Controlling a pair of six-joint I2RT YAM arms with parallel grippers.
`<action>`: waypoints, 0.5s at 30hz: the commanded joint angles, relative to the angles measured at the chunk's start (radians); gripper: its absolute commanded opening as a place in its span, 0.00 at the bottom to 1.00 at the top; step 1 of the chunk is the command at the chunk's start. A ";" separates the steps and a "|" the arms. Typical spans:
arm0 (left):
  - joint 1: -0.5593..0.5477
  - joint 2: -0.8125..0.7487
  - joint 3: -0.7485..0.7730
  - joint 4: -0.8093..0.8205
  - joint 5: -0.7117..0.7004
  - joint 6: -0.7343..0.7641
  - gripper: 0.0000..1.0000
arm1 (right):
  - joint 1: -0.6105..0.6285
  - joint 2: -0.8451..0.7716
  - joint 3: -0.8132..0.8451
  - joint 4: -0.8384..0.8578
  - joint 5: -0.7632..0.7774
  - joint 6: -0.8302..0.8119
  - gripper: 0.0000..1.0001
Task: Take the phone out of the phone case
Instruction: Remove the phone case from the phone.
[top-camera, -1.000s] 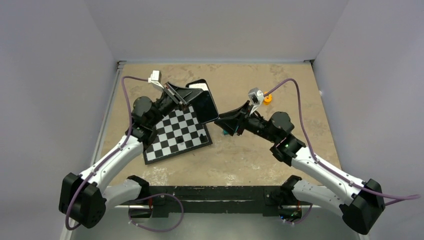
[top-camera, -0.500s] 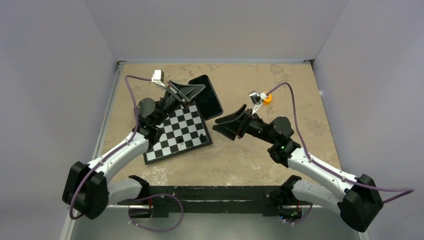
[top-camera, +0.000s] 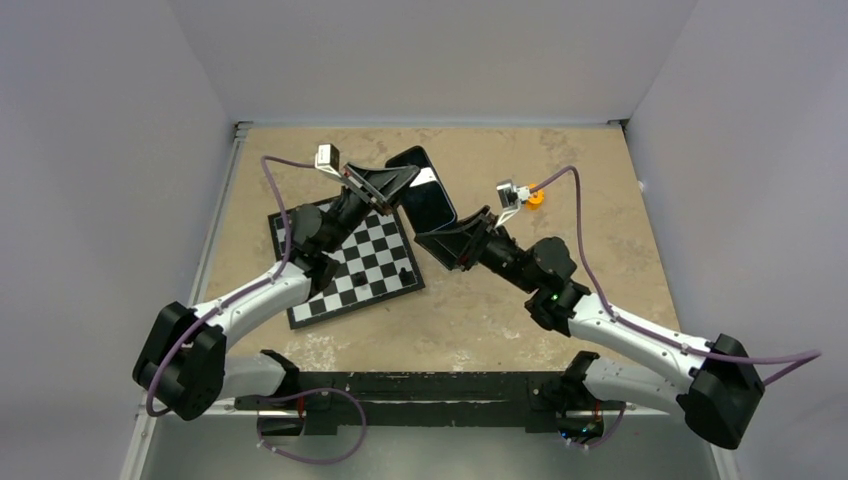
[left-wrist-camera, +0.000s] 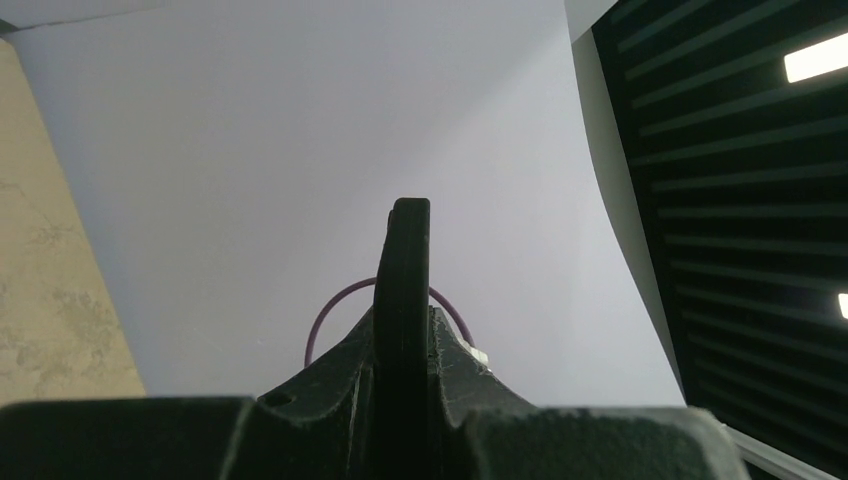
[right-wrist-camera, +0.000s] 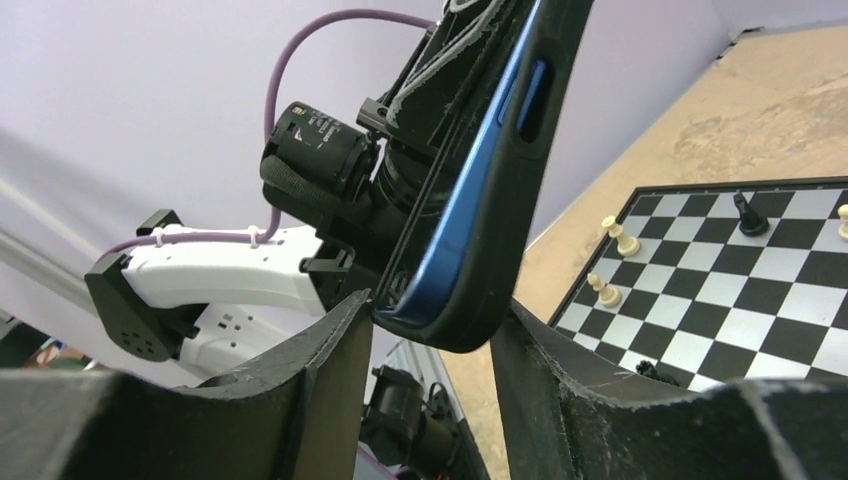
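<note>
Left gripper (left-wrist-camera: 403, 335) is clamped on the phone case (left-wrist-camera: 405, 270). In its own wrist view, the two black fingers press flat against either face of the case. The case stands edge-on as a thin black slab rising straight up between them.

From above, this arm reaches over the far part of the chessboard (top-camera: 350, 265). It holds the cased device off the table (top-camera: 500, 310), just beyond the board's far right corner. The device slants from the left fingers down toward the right arm.

The right gripper (right-wrist-camera: 435, 335) has come in from the opposite side, and its jaws straddle the near end of the device. One finger (right-wrist-camera: 335, 370) sits at the rounded corner on the screen side. The other finger sits against or just beside the black shell. The pictures do not settle whether these jaws are actually pinching or only bracketing that end.

The phone (right-wrist-camera: 462, 205) is mostly inside the case. Its blue rim shows as a long curved stripe along the edge, and a blue side button sits in a cut-out of the shell. Part of the rim has visibly lifted clear of the case.

A few chess pieces (right-wrist-camera: 618, 236), pale and dark, stand on the board beneath. A small orange object (top-camera: 536, 197) lies on the table beyond the right wrist.
</note>
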 joint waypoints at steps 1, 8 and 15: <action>-0.015 -0.003 0.037 0.137 -0.039 -0.033 0.00 | 0.035 0.001 0.056 0.034 0.130 -0.060 0.49; -0.025 -0.014 0.049 0.126 -0.052 -0.028 0.00 | 0.072 0.029 0.074 -0.007 0.200 -0.108 0.33; -0.042 -0.160 0.054 -0.143 -0.057 -0.103 0.00 | 0.092 0.075 -0.053 0.163 0.347 -0.480 0.00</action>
